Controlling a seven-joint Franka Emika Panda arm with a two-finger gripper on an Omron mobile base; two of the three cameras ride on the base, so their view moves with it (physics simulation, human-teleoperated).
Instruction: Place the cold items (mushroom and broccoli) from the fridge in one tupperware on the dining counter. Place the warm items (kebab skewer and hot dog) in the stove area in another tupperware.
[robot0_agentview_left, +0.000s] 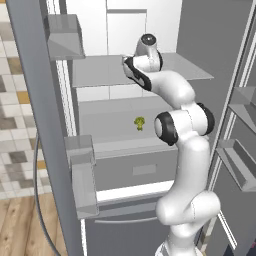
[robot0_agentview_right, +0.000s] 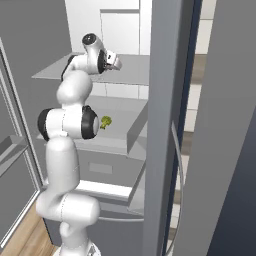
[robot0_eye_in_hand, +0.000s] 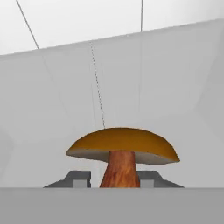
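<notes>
Hand view: mushroom (robot0_eye_in_hand: 122, 151) upright between the two dark fingertips (robot0_eye_in_hand: 78, 178), stem flanked on both sides, contact not clearly resolved, so whether gripper (robot0_eye_in_hand: 114, 180) pinches the stem or merely straddles it cannot be told; orange cap above, white fridge wall (robot0_eye_in_hand: 166, 78) beyond. Left base view: arm reaching onto the upper fridge shelf (robot0_agentview_left: 100, 70); broccoli (robot0_agentview_left: 139, 122) alone on the shelf below, near its middle. Step judged: taking the mushroom; next, firm closure on the stem, then withdrawal clear of the shelf.
</notes>
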